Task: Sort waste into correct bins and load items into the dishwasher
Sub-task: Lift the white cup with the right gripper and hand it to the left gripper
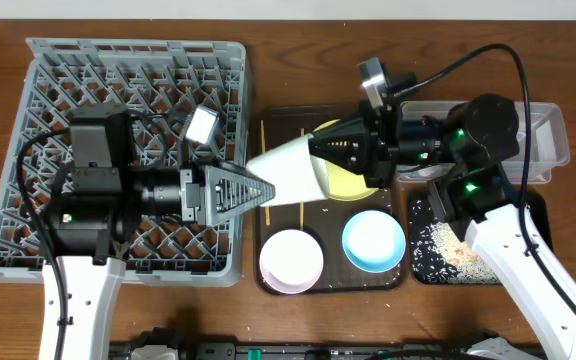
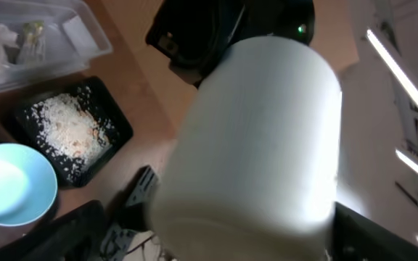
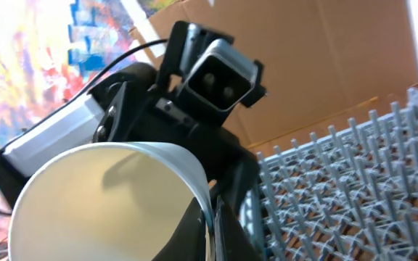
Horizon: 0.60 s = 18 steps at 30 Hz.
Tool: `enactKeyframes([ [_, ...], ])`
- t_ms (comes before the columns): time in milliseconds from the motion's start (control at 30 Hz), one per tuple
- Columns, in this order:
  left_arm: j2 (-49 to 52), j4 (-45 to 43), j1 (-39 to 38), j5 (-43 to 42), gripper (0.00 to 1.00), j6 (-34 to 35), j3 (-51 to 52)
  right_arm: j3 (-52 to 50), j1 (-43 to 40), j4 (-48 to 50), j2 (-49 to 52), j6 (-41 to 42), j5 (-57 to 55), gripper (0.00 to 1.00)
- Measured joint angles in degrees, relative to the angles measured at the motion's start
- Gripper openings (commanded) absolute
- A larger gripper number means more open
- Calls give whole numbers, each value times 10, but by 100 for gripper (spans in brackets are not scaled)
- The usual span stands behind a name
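Wood-brown surface [image 1: 288,60] carries the grey dish rack [image 1: 48,70] on its left side and a brown serving tray [image 1: 268,115] in the middle. Above the near edges of the two, the white cup [image 1: 290,170] hangs on its side in the air, mouth toward the right arm and base toward the left arm. The right pincer [image 1: 330,160] is closed thin on the cup's rim. The left pincer [image 1: 263,187] stands wide with the cup's body between its fingers. The cup wall fills the middle of the left wrist view, so I cannot tell whether the pads touch it.

This looks like a handover from right to left, so that the cup can go into the rack. To do it well, the left pincer should close around the body, away from the rim, and squeeze gently, since a thin wall may flex. Only once that hold is firm should the right pincer let go and back straight out, clear of the mouth. The left arm can then swing over the rack, turn the cup mouth-down between the pegs, and bring it low before release.
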State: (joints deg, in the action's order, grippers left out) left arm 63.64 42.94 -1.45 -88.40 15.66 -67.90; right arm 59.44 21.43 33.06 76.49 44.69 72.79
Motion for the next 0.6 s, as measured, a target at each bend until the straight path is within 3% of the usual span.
enactKeyframes([
  [300, 0, -1, 0, -12, 97, -2, 0, 0, 15, 1, 9, 32, 14, 1],
  [433, 0, -2, 0, -12, 89, -4, 0, 0, 34, -20, 33, 31, 2, 1],
  [600, 0, 1, 1, 2, 88, -4, 0, 0, 39, -22, 59, 31, -6, 1],
])
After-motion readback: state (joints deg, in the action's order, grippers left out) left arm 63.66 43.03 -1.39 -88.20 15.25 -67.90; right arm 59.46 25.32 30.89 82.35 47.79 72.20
